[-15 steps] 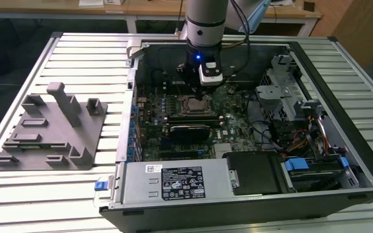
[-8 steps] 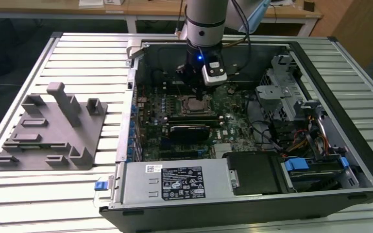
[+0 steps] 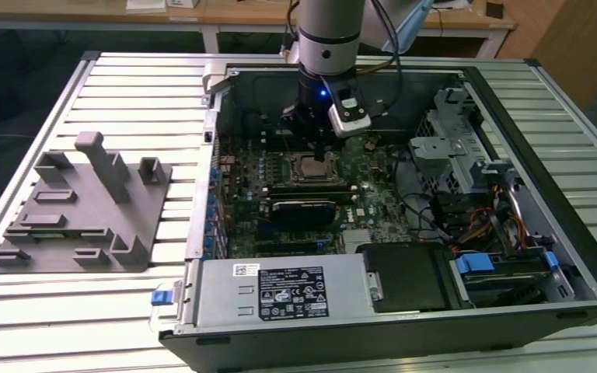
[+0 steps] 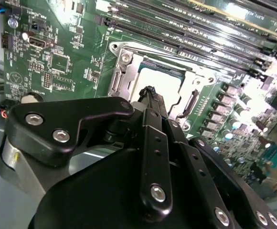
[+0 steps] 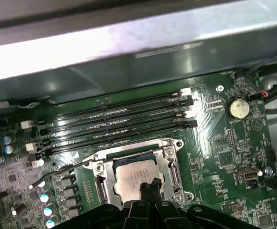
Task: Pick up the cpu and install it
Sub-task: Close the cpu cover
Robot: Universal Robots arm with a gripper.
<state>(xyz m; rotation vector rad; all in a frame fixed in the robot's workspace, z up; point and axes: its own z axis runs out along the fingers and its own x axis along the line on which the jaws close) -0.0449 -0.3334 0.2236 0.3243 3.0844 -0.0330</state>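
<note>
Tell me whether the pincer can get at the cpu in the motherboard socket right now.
Probably yes. The pincer hangs just above the cpu, whose metal top lies bare in the socket, with nothing between them; the memory slots run alongside, clear of it.

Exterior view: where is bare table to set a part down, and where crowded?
Bare table slats lie between the grey fixture block and the near edge, and beside the computer case on the exterior view's right. Crowded: inside the case, around the claw at the cpu.
</note>
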